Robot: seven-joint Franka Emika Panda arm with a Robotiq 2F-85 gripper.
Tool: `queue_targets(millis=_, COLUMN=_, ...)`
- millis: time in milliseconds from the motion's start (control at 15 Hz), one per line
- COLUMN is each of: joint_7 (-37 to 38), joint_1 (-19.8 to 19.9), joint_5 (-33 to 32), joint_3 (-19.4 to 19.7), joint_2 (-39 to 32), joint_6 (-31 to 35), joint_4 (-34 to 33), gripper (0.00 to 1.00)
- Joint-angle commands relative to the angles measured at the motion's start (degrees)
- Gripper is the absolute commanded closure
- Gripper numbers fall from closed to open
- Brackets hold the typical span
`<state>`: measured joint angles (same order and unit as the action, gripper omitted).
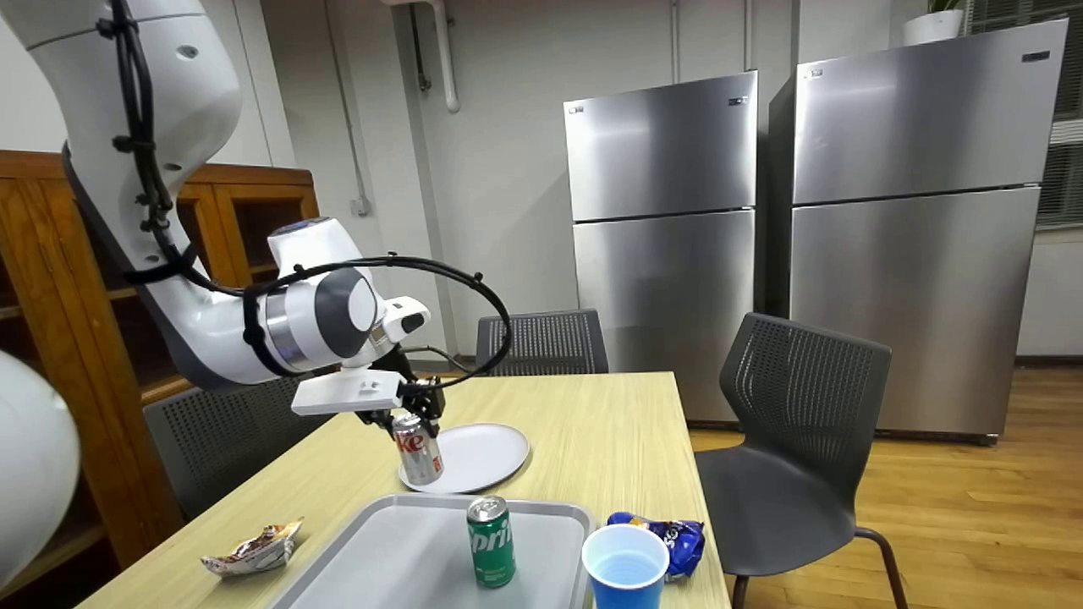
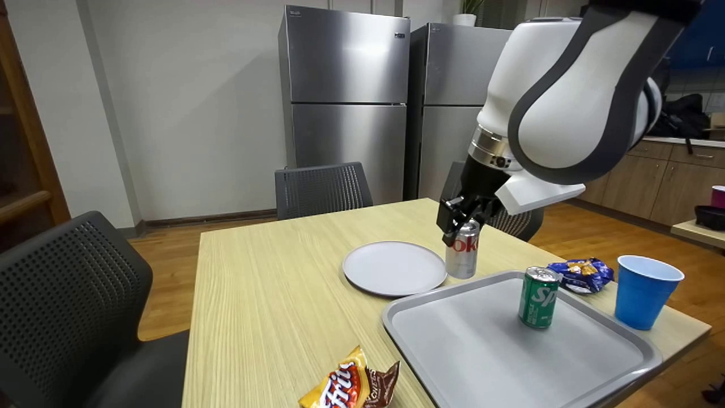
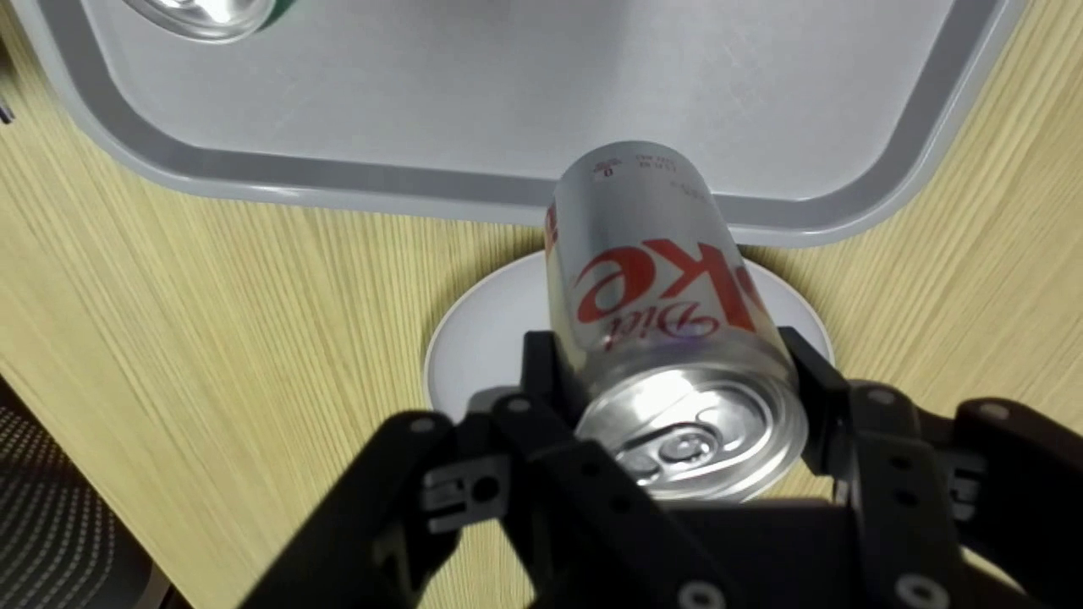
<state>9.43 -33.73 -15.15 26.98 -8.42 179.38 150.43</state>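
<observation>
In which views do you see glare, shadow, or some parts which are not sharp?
Wrist view: strong glare on the lid of the Diet Coke can; the claw looks dark and slightly soft. Both exterior views: a bright reflection on a stainless-steel refrigerator and a soft shadow on the wall beside it.

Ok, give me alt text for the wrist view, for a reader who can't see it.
A silver Diet Coke can is gripped near its top by the black end effector, with a pale plate and a gray tray behind it on a wood-grain table. A cropped second can stands on the tray at upper left.
</observation>
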Motion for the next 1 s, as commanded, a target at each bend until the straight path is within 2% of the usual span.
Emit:
queue_targets(millis=0, joint_7=-0.8, joint_1=-0.4, joint_5=-1.8, joint_3=1.1, joint_2=4.7, joint_6=-2.0, joint_4=3.1, gripper=0.62)
queue_targets(millis=267, joint_7=-2.3, joint_1=0.5, joint_5=-0.8, joint_3=-0.4, joint_2=5.7, joint_6=-1.9, joint_4=5.3, gripper=0.62)
queue_targets(millis=933, joint_7=-8.8, joint_1=1.4, joint_5=-0.8, joint_3=-0.8, joint_2=7.5, joint_6=-0.6, joint_4=8.9, gripper=0.62)
